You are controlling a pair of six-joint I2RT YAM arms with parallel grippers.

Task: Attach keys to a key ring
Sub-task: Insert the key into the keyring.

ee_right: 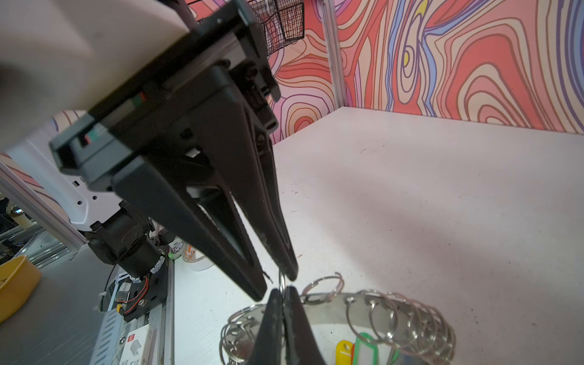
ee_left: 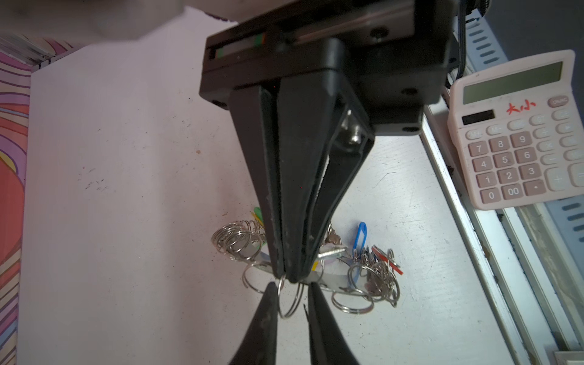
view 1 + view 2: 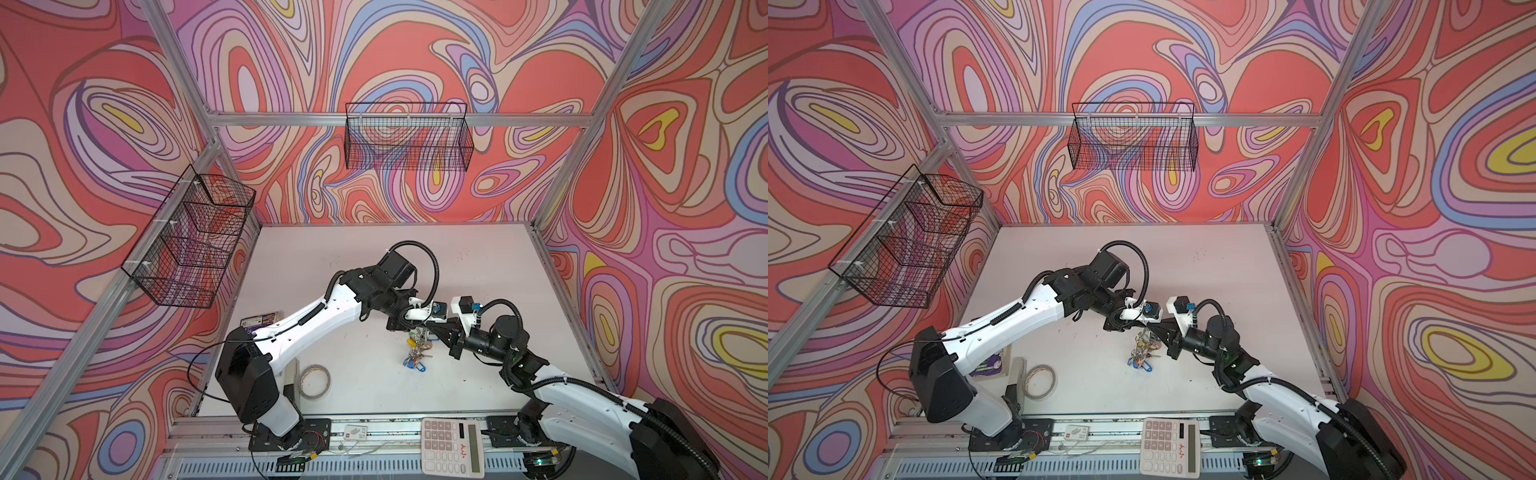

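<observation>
Left gripper (image 1: 277, 285): narrow, straddling 1 small split ring (image 2: 290, 298); grip, cannot tell.
Key ring (image 1: 331, 300): lower middle in both top views, keys (image 3: 415, 360) clustered just below.
Right gripper (image 2: 289, 278): clamped on its rim.
Risk: split ring may twist free if pinched off-centre; a tug could drag the rim out.

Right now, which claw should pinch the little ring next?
Left. The left claw has the small split ring between its open fingers. The right claw is busy, shut on the key ring.
</observation>
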